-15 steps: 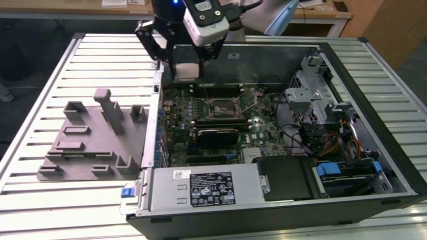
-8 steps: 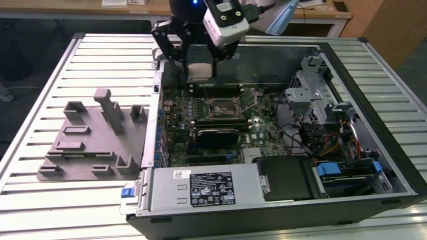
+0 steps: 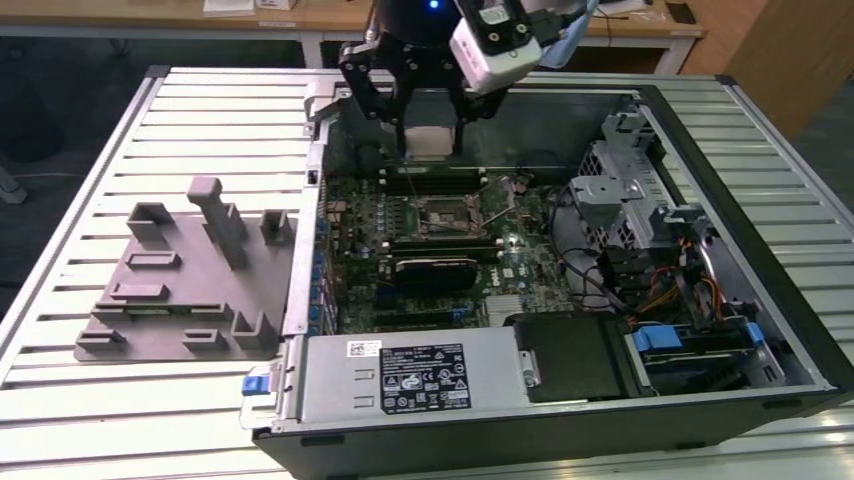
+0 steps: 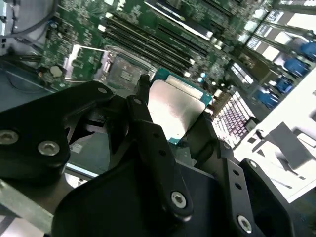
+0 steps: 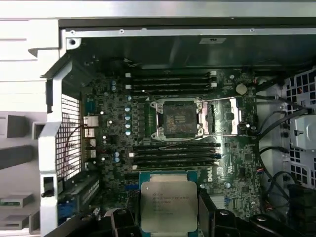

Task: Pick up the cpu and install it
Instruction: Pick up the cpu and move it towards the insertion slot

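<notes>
**Q:** Exterior view: where is the chip, and what threatens it?
**A:** The black two-fingered gripper [image 3: 429,128] hangs over the open black metal computer case [image 3: 787,330], near its far wall. Its jaws are closed on the cpu [image 3: 430,143], a small flat square chip with a silver-grey metal top. The chip is held clear above the green motherboard [image 3: 527,265], apart from the square metal-framed socket [image 3: 447,212]. In my judgement, so thin an edge grip could let it slip or tilt.

**Q:** Second wrist view?
**A:** The cpu [image 4: 178,109] shows a bright plate on a teal-green rim, pinched at two opposite edges by the black fingers [image 4: 148,131]. The socket [image 4: 123,74] lies beyond, not touching it. A chip lowered at a tilt would likely land corner first and harm the socket's contacts.

**Q:** First wrist view?
**A:** The cpu [image 5: 169,203] turns its plate to the camera, between the jaws. The socket [image 5: 177,118] stands open, its hinged silver retention frame [image 5: 229,116] swung aside. Black memory modules [image 5: 170,81] lie in rows on two sides of it. Misalignment or wrong rotation over the socket is the chief risk. Whether the chip's orientation matches cannot be told.
</notes>
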Controlling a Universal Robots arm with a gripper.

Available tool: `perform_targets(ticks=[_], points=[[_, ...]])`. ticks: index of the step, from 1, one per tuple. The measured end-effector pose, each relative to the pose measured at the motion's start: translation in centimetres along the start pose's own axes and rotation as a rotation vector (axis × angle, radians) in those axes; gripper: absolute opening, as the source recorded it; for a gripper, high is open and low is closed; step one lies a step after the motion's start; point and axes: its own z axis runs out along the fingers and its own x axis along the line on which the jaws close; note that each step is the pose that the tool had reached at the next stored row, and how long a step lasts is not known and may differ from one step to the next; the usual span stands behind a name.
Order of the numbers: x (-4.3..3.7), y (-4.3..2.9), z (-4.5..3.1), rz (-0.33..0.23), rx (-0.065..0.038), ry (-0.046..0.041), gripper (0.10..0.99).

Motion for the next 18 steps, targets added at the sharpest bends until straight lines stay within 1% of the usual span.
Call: perform_targets(ticks=[4,8,13,18], points=[[-1.4,0.06,0.12,0.0,0.0,0.0019,0.545],[-2.17,0.07,0.79,0.0,0.0,0.0068,0.545],[-2.7,0.05,1.71,0.0,0.001,0.011,0.545],[-2.88,0.2,2.63,0.001,0.001,0.0155,0.545]])
